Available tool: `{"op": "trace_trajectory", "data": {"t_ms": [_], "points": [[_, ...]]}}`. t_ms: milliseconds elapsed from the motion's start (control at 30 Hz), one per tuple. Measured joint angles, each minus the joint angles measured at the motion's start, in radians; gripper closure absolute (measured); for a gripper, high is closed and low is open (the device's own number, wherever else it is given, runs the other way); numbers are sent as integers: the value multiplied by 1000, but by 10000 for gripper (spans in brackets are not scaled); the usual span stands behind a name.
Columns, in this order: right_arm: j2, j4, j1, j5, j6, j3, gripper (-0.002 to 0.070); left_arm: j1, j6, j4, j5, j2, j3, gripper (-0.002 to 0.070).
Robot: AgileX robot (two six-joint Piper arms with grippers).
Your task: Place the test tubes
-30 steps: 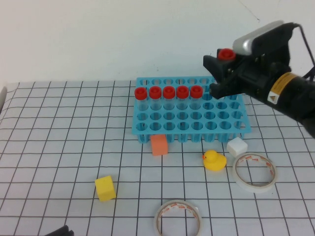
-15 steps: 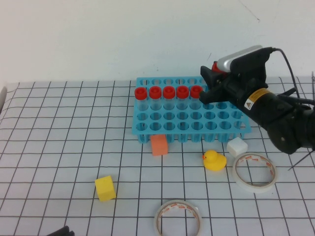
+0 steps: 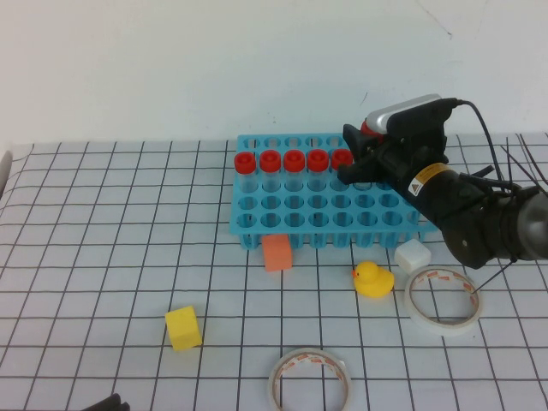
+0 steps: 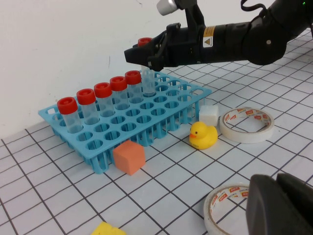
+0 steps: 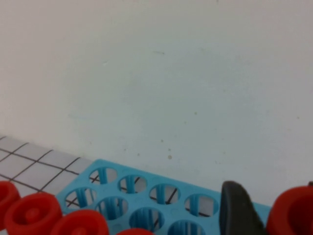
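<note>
Tube (image 4: 147, 83): right claw (image 3: 349, 154), above rack (image 3: 257, 231) | left claw (image 4: 279, 200): near edge | label (image 3: 419, 181) illegible

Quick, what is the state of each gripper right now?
Left gripper: shut, empty, parked low at the table's near edge.
Right gripper: shut on a red-capped test tube, over the blue rack.

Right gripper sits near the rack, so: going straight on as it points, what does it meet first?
Probably the nearest racked tube's red cap, though the right gripper, holding a tube over the rack, may clear it. Left gripper sits nearside.
</note>
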Motion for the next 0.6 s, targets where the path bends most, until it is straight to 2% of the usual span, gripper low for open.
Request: {"op": "trace_trajectory", "data": {"t_ms": [600], "points": [[7, 4, 0, 63, 10, -6, 417, 0, 0, 0, 0, 0, 0, 676]]}}
